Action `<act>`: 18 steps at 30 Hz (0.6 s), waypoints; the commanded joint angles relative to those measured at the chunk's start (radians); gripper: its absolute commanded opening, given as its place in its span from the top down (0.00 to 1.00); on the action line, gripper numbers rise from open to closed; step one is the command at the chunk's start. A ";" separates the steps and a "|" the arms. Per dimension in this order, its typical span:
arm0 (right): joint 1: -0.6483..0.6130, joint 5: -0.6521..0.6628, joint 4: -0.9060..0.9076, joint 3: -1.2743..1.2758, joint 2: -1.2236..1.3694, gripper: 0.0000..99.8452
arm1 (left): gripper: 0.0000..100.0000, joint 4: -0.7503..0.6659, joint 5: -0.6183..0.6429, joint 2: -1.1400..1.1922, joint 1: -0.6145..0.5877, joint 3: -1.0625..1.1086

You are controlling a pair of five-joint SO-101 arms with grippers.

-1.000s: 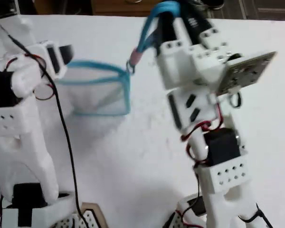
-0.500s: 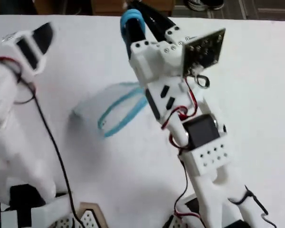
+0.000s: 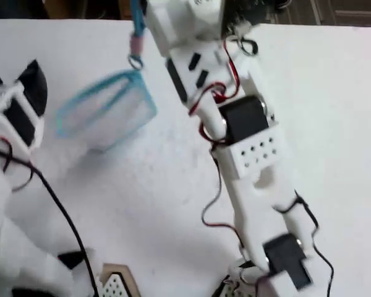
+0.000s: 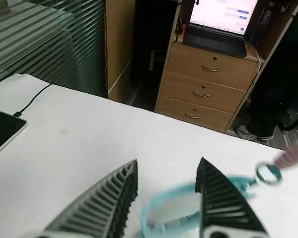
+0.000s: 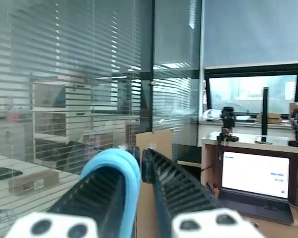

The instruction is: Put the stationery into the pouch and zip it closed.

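Observation:
A see-through mesh pouch (image 3: 105,111) with a blue rim hangs above the white table (image 3: 334,93), left of centre. Its blue strap (image 3: 136,15) rises from a metal ring (image 3: 135,62) and a pink piece toward the far table edge. In the right wrist view my right gripper (image 5: 141,156) is shut on the blue strap loop (image 5: 114,166), held up in the air. My left gripper (image 3: 13,73) stands open at the left, short of the pouch and apart from it. In the left wrist view the left gripper (image 4: 169,163) frames the pouch (image 4: 184,198), with the ring (image 4: 264,173) off to one side.
The right arm (image 3: 241,130) stretches across the table's middle from the near edge. A dark phone (image 4: 2,131) with a cable lies on the table beyond the left gripper. Past the far edge stands a wooden drawer cabinet (image 4: 208,84).
The right arm has swung left and toward the far edge with the strap, carrying the pouch left. The left gripper has pulled back toward the left edge.

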 commanded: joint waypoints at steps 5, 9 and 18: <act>-0.048 0.035 0.168 -0.500 0.199 0.98 | 0.80 -0.002 0.071 -0.236 0.019 0.160; -0.073 0.092 0.206 -0.626 0.286 0.98 | 0.80 0.000 0.077 -0.374 0.226 0.322; -0.073 0.095 0.225 -0.666 0.320 0.98 | 0.80 -0.126 -0.078 -0.432 0.564 0.864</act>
